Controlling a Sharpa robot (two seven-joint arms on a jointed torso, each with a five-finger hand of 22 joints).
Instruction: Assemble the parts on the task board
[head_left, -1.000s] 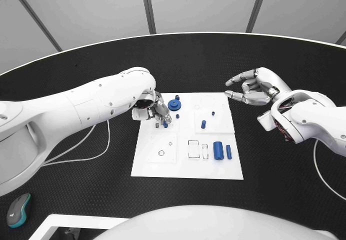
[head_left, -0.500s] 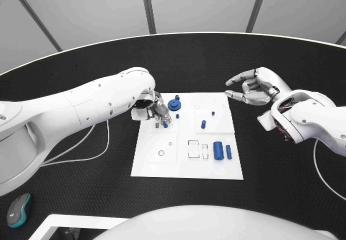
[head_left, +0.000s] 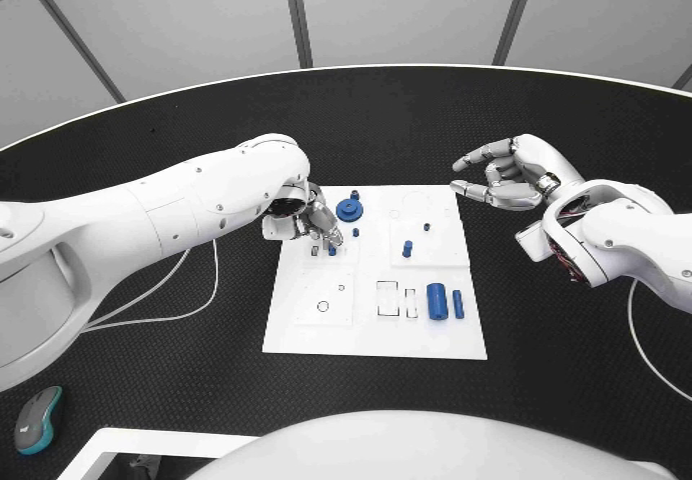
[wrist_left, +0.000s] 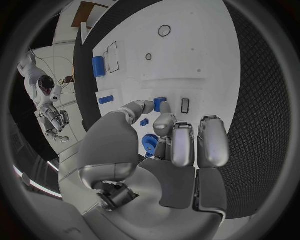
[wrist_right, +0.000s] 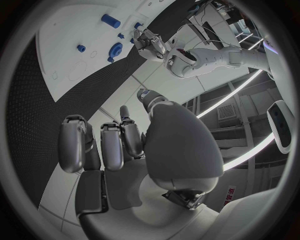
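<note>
Left hand (head_left: 306, 222) hangs near a small blue peg (head_left: 330, 250) over the smooth white board (head_left: 375, 325); right hand (head_left: 508, 175) hovers loosely curled, holding nothing, above the dimpled black worktop (head_left: 188, 380).

Left hand (wrist_left: 164, 150) over the board (wrist_left: 206, 50), fingers (wrist_left: 164, 122) down at a small blue part (wrist_left: 160, 103). Blue gear (wrist_left: 149, 144) beside the palm. Two blue cylinders (wrist_left: 99, 66) farther off. Black counter (wrist_left: 262, 100) alongside.

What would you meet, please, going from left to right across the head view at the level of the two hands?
Left arm → left hand → blue gear → small blue peg → right hand → right arm.
</note>
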